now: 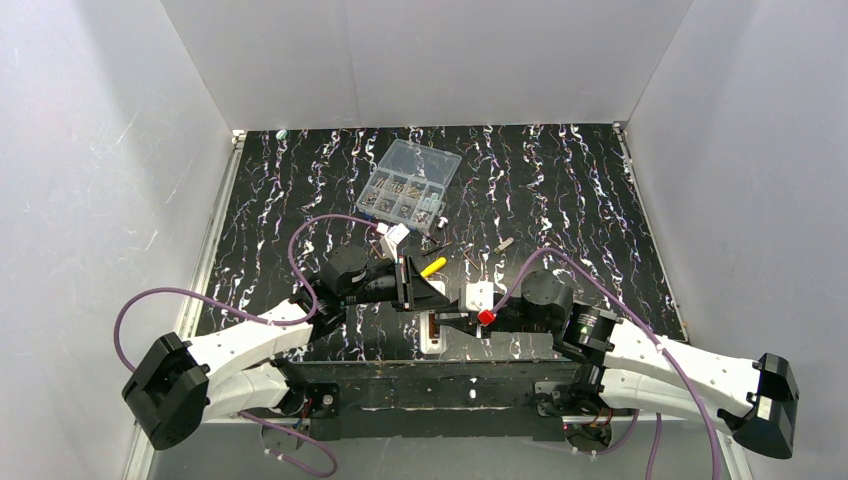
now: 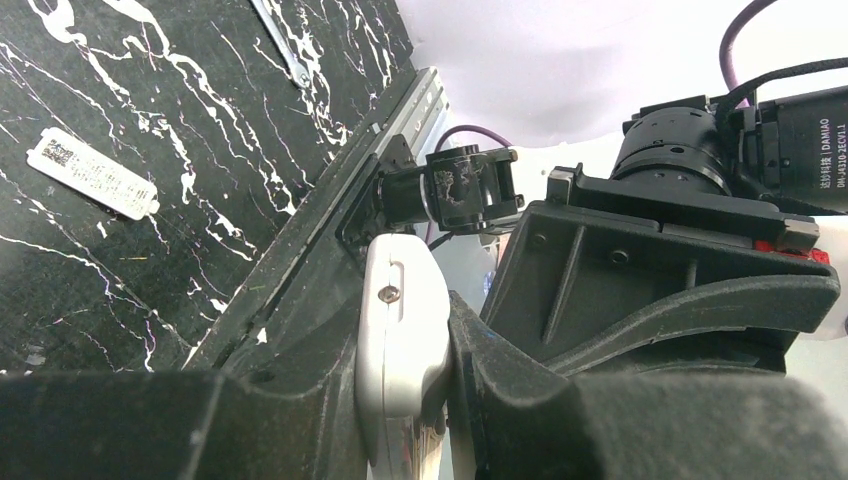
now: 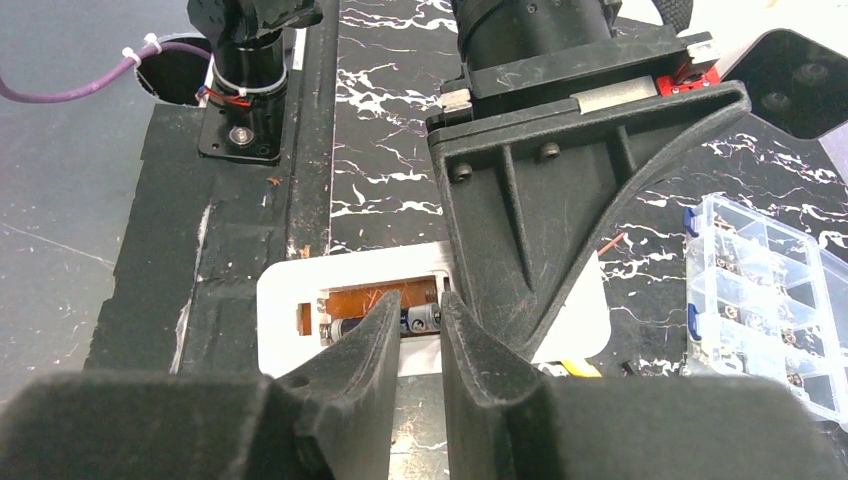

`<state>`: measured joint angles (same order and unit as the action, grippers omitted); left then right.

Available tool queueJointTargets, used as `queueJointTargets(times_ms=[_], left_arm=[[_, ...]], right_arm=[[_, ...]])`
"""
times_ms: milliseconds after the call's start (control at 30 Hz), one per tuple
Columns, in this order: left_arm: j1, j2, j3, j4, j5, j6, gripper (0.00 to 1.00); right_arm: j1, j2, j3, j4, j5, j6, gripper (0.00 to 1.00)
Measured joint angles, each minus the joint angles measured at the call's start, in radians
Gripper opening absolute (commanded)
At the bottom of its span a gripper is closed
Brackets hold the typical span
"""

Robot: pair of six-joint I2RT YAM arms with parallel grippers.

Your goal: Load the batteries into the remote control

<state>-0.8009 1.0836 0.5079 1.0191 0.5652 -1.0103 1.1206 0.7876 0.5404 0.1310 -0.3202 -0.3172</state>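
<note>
Marbled table [image 1: 600, 200]; white remote control [image 3: 285, 300], bay open, clamped by left end effector [image 2: 405, 390]; right end effector [image 3: 420, 325] at the bay.

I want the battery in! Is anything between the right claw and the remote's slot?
Nothing visible is. The right claw is right at the open slot of the remote, its fingertips over a battery lying there. The left claw holds the remote beside the slot, not over it.

Your top view is bright and even, with soft light off the white walls [image 1: 90, 150] and only faint shadows low centre. No hard glare on the black table [image 1: 600, 200]. In both wrist views your fingers [image 2: 620, 420] [image 3: 340, 400] fill the bottom, dark and soft-focused. The left wrist view's upper right washes out pale.
</note>
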Motion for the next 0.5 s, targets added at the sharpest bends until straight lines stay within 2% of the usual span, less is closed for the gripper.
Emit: queueJointTargets(times_ms=[500], left_arm=[[-0.002, 0.007, 0.000, -0.007, -0.002, 0.000, 0.00]], right_arm=[[0.000, 0.007, 0.000, -0.008, -0.008, -0.004, 0.20]])
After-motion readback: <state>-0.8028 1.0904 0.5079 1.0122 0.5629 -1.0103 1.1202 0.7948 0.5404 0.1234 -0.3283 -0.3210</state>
